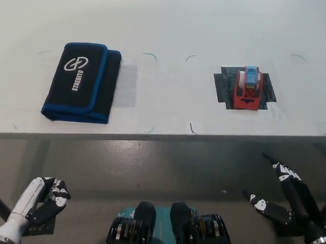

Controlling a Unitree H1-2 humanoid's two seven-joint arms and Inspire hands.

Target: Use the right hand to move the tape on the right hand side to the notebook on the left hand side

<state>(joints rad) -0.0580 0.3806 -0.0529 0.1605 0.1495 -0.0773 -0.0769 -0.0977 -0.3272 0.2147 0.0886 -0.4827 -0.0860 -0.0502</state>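
- the fingers of the black right hand are spread apart and hold nothing, low at the near right, below the bench edge.
- the tape, a red dispenser with a blue top, sits on a dark patch on the right of the white bench, well apart from the hand.
- the notebook, black with blue trim, lies flat on the left of the bench, well apart from the tape.
- the white left hand rests at the near left, fingers curled loosely, holding nothing.
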